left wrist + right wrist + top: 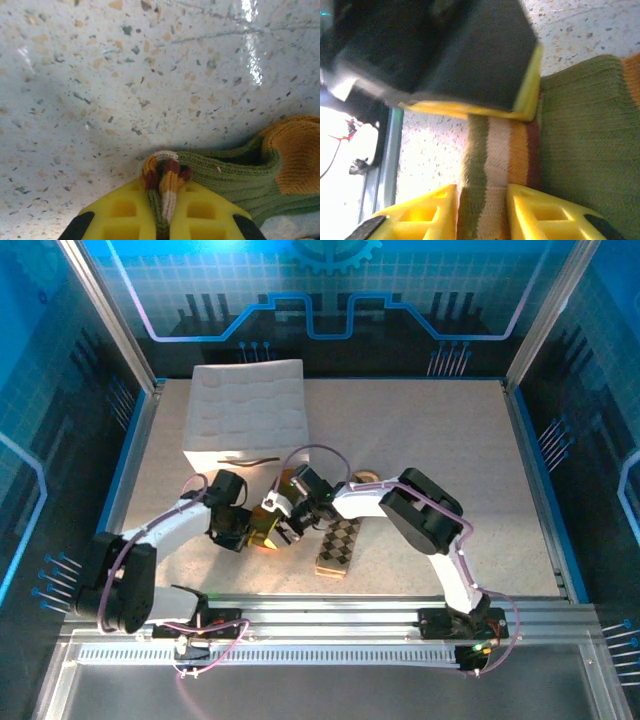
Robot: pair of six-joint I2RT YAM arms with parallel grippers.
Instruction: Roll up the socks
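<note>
Short olive-green knit sock with orange toe, heel and striped cuff: on the speckled table top, toward seven o'clock from its middle in the overhead view, between the two wrists. Just at three o'clock of it, lying flat and untouched, the short brown-beige argyle knit sock. Close by at eleven o'clock, the white quilted tray.

Handling, as a judgement: light, limp, stretchy, nothing fragile. Likely to bunch and slide on the smooth top rather than turn over neatly; no stiffness to keep a roll shut once let go. Ribbed cuff the best purchase: thicker and less prone to slipping out than the thin foot. Worth pinching across the cuff, close to its edge, to turn both layers together.

Left gripper: yellow fingers closed tight on the striped cuff, knit bunched into a ridge between them, olive foot trailing toward three o'clock in that wrist view, orange patch at its far end.

Right gripper: fingers parted, straddling the same cuff from the opposite side. Band between them flat and unsqueezed, so apparently no real clamp. Cannot tell whether the pads touch the knit. Just across at twelve o'clock in the right wrist view, the other arm's finger.
</note>
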